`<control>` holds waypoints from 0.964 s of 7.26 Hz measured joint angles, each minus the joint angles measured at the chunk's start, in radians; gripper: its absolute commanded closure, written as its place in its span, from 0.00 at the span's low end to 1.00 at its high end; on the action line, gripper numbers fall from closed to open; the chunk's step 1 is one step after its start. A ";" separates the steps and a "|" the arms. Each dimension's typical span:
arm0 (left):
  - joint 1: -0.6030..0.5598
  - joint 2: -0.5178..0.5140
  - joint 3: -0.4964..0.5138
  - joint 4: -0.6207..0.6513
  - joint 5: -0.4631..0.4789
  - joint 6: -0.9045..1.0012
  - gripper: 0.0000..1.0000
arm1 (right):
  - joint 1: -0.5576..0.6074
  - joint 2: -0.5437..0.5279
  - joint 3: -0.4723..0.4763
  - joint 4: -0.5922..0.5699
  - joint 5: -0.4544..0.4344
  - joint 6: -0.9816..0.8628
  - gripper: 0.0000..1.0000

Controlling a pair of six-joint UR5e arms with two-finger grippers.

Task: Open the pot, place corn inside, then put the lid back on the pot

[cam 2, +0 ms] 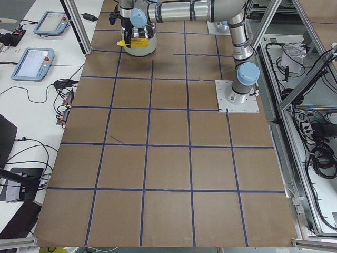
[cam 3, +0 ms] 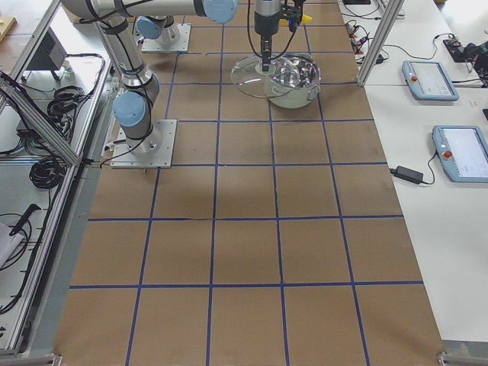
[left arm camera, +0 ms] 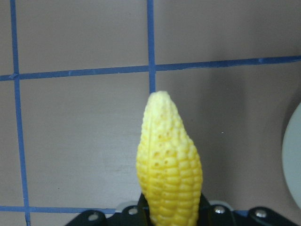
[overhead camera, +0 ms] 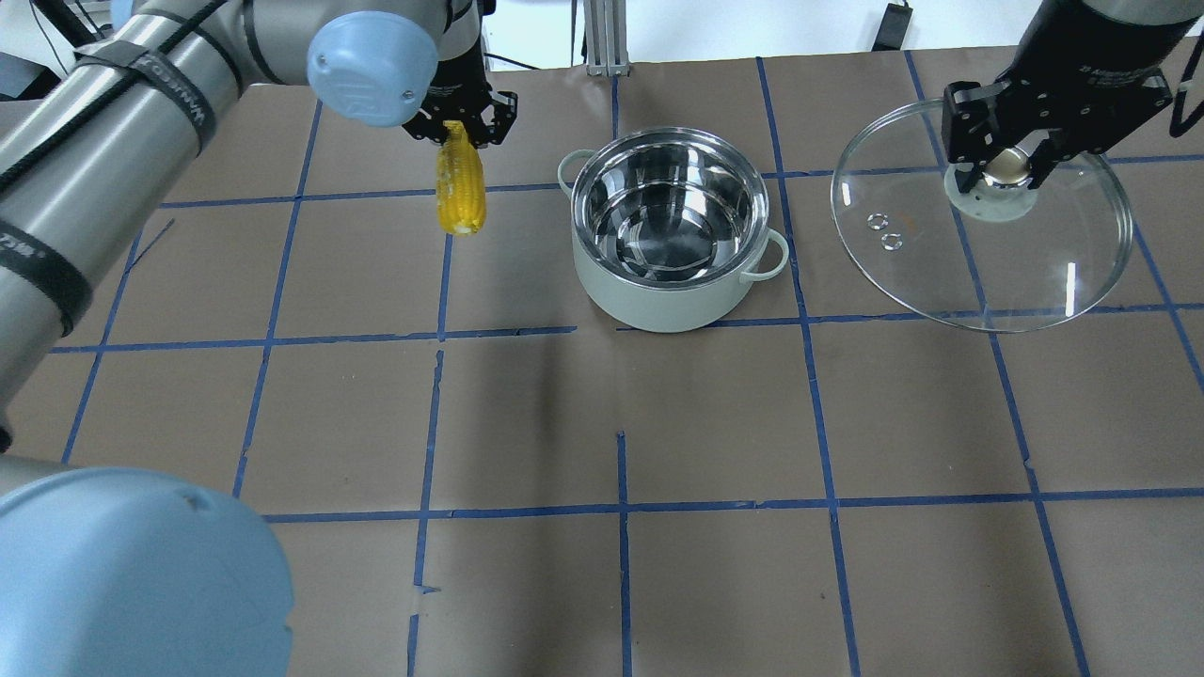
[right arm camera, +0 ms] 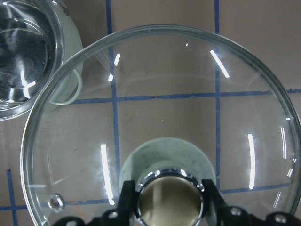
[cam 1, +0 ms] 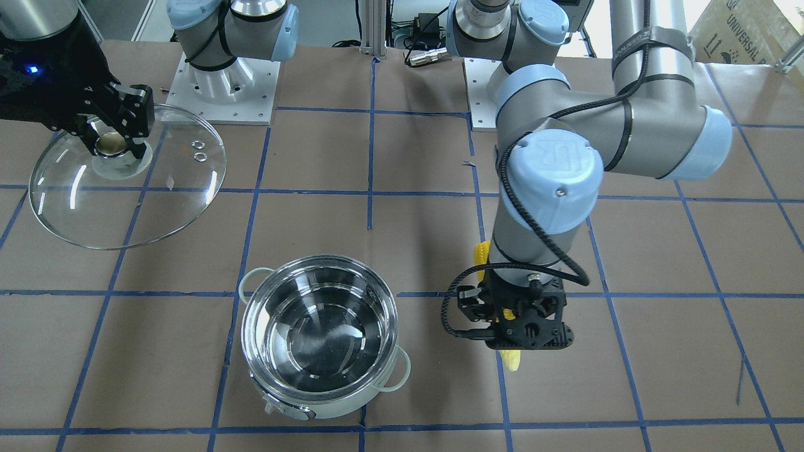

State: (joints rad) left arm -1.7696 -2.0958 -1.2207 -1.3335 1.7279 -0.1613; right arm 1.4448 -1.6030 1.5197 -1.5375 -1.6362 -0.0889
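The pot (overhead camera: 658, 303) stands open and empty in the middle, so what remains is all carrying, and that is where the trouble lies. The left gripper (overhead camera: 459, 133) is closed on the corn (overhead camera: 461, 193) and holds it off the table beside the pot, with much of the cob sticking out past the fingers. A cob gripped that way can pivot or slide out if the arm swings fast, and if it comes across too low its free end may knock the rim and shove the pot. It looks short enough to fit, but dropped from high up it could bounce off the shiny bottom. The right gripper (overhead camera: 1002, 171) is clamped on the knob (overhead camera: 1005, 165) of the lid (overhead camera: 978, 273) and holds it aloft on the pot's other side – one small hold under a wide glass dome. If the lid twists or comes down off-centre, it may catch a handle or sit crooked on the rim.
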 measured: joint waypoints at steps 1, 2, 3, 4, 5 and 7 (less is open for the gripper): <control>-0.043 -0.031 0.037 -0.008 0.008 -0.038 0.71 | -0.022 0.000 0.000 0.002 -0.009 -0.004 0.61; -0.079 -0.057 0.067 -0.011 0.011 -0.066 0.71 | -0.049 -0.001 0.001 0.006 -0.013 -0.014 0.61; -0.112 -0.081 0.099 -0.013 0.012 -0.091 0.71 | -0.066 -0.001 0.002 0.012 -0.020 -0.022 0.61; -0.142 -0.106 0.134 -0.021 0.012 -0.112 0.71 | -0.074 -0.001 0.002 0.016 -0.033 -0.026 0.61; -0.170 -0.133 0.180 -0.039 0.011 -0.132 0.71 | -0.077 -0.001 0.002 0.018 -0.046 -0.028 0.61; -0.215 -0.206 0.310 -0.106 0.010 -0.161 0.54 | -0.078 -0.002 0.002 0.019 -0.055 -0.029 0.61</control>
State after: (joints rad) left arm -1.9841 -2.3015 -0.9112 -1.4394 1.7378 -0.3222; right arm 1.3666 -1.6046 1.5217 -1.5183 -1.6915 -0.1183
